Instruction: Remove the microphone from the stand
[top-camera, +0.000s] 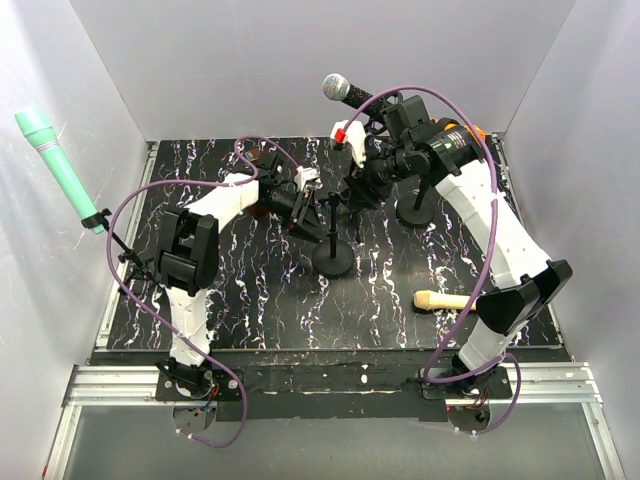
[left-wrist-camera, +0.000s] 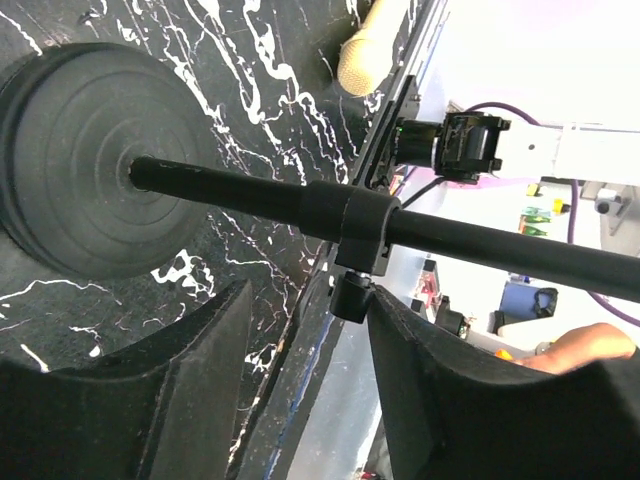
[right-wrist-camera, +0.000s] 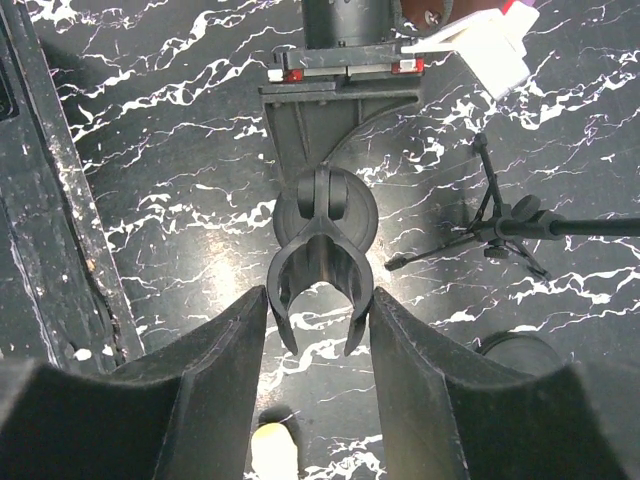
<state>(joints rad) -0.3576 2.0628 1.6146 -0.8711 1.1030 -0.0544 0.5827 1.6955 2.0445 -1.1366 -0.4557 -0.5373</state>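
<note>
The beige microphone (top-camera: 440, 300) is down on the table (top-camera: 250, 300), out at the near right, just beside the right arm's forearm. It's lying flat with its long axis running left to right. The rounded head points left toward the middle of the table, and the tail runs right, under the purple cable.

The stand (top-camera: 331, 225) is upright in the middle of the table. Seen from the right wrist, its clip (right-wrist-camera: 320, 290) is an empty fork with nothing seated in it. By my reading, the microphone is already out of this stand.

The right hand (right-wrist-camera: 320, 300) hangs over that clip with its fingers about half apart and the bare fork showing in the gap. It holds no microphone. Whether the pads brush the fork, I cannot tell. From this hand, the microphone lies toward the near side and a little right, and its pale head peeks in at the bottom of the wrist view.

The left hand (left-wrist-camera: 310, 295) sits low on the stand from the left. Its fingers are parted, the pole crosses just past the tips and only a small knob sits in the gap, so nothing is pinched.

The right arm is plainly the nearer one to the microphone. If anything's left, I'd say it's backing both hands off the stand, pulling away across the pole's upright axis so it doesn't tip.
</note>
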